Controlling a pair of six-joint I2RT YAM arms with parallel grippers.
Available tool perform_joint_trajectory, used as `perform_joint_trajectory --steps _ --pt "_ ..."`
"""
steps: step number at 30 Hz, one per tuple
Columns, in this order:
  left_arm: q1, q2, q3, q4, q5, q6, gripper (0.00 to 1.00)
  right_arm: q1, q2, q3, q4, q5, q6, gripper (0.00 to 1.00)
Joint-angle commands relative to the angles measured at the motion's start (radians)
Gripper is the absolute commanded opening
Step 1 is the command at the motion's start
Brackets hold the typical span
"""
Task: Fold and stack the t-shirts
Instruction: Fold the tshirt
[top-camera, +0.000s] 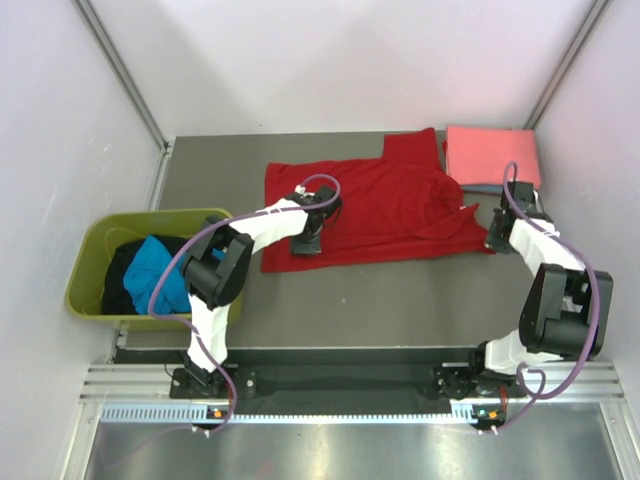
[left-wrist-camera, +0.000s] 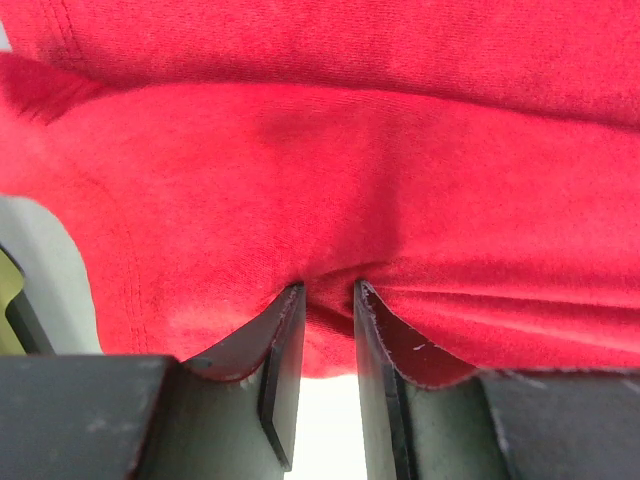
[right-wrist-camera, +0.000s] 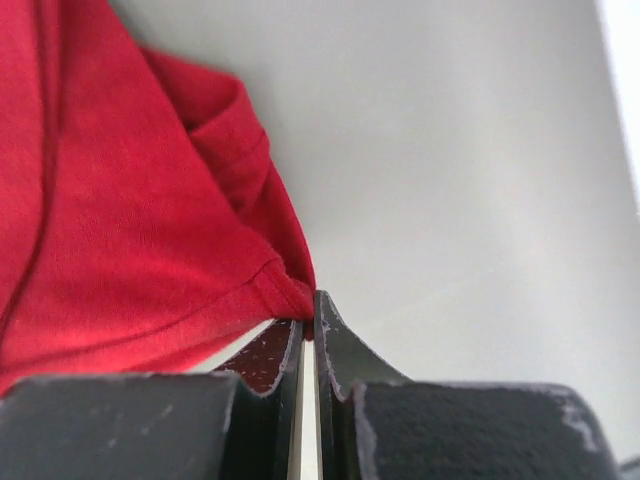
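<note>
A bright red t-shirt (top-camera: 390, 205) lies spread across the middle of the dark table, one sleeve pointing to the back. My left gripper (top-camera: 306, 243) sits on its near left part. In the left wrist view the left gripper (left-wrist-camera: 328, 292) is part open around a raised fold of the red cloth (left-wrist-camera: 330, 180). My right gripper (top-camera: 492, 240) is at the shirt's near right corner. In the right wrist view this gripper (right-wrist-camera: 310, 322) is shut on the hem corner of the red shirt (right-wrist-camera: 130, 250). A folded salmon-pink t-shirt (top-camera: 492, 155) lies at the back right.
An olive-green tub (top-camera: 150, 215) stands on the table's left end, holding a turquoise-blue shirt (top-camera: 160, 270) and a black one (top-camera: 120, 280). White walls close in the table at the back and both sides. Bare table (top-camera: 400, 300) lies in front of the red shirt.
</note>
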Motion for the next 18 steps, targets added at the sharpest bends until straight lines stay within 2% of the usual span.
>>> perform_joint_trajectory --steps 1,4,8,10,14,18 --pt "0.011 0.054 -0.063 -0.099 -0.047 -0.021 0.31 -0.007 -0.03 0.07 -0.126 0.139 -0.07 0.01" --pt "0.006 0.041 -0.098 -0.09 -0.038 -0.022 0.31 -0.003 -0.061 0.007 -0.079 0.099 -0.103 0.03" --pt "-0.001 -0.004 -0.138 -0.087 -0.032 -0.027 0.31 0.003 -0.015 0.047 -0.143 0.093 -0.103 0.06" --pt "-0.003 -0.019 -0.155 -0.098 -0.039 -0.03 0.32 0.005 0.01 0.071 -0.175 0.07 -0.121 0.12" --pt "-0.006 -0.062 -0.192 -0.092 -0.018 -0.048 0.32 0.013 0.087 0.111 -0.24 0.068 -0.1 0.14" --pt "-0.052 -0.104 -0.221 -0.11 -0.012 -0.08 0.32 0.025 0.056 0.116 -0.282 0.071 -0.066 0.19"
